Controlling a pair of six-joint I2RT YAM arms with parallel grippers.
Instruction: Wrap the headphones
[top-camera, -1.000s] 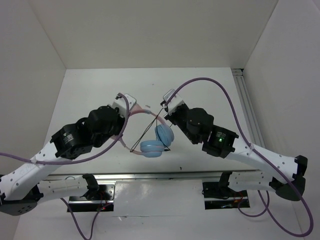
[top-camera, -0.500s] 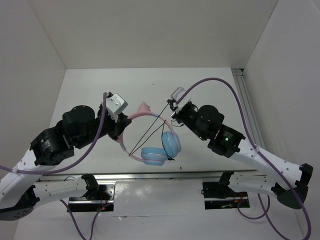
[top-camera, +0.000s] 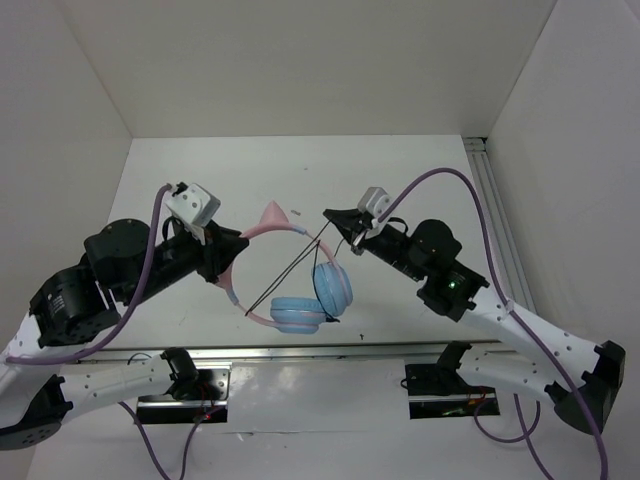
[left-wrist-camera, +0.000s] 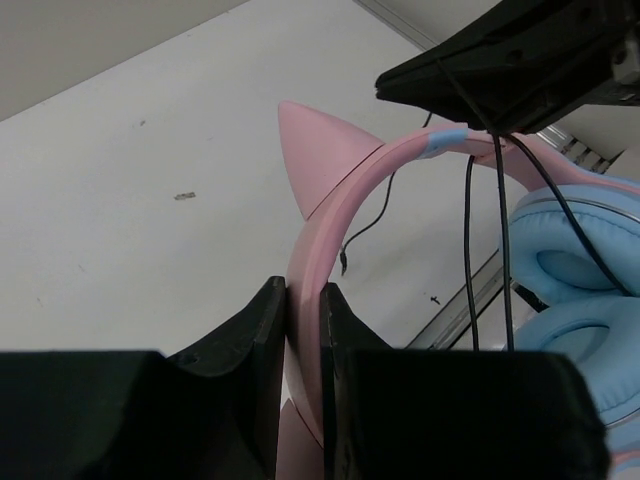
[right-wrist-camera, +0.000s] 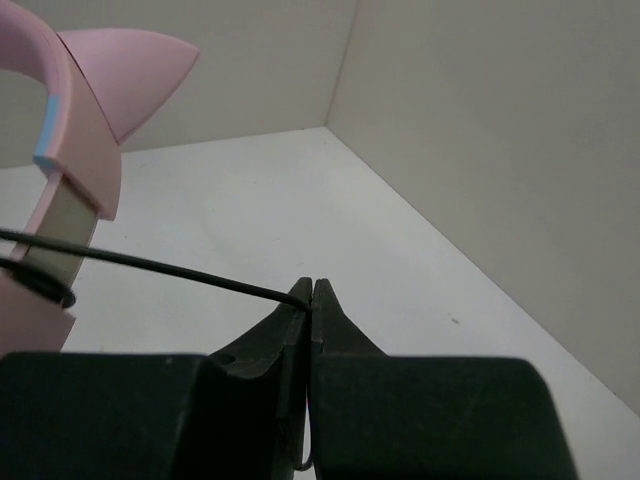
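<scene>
The headphones hang between my two grippers above the table: the pink cat-eared headband is on top, and the two light blue ear cups hang below. My left gripper is shut on the left side of the headband, which sits between its fingertips in the left wrist view. My right gripper is shut on the thin black cord, pinched at its tips in the right wrist view. The cord runs taut to the headband. Loops of cord cross the band.
The white table lies inside white walls. A metal rail runs along its right edge and another along the near edge. Thick purple robot cables arch over both arms.
My left gripper has drawn back to the left with the headband, turning the headphones. My right gripper has stayed almost in place, still holding the cord. The ear cups have swung slightly.
</scene>
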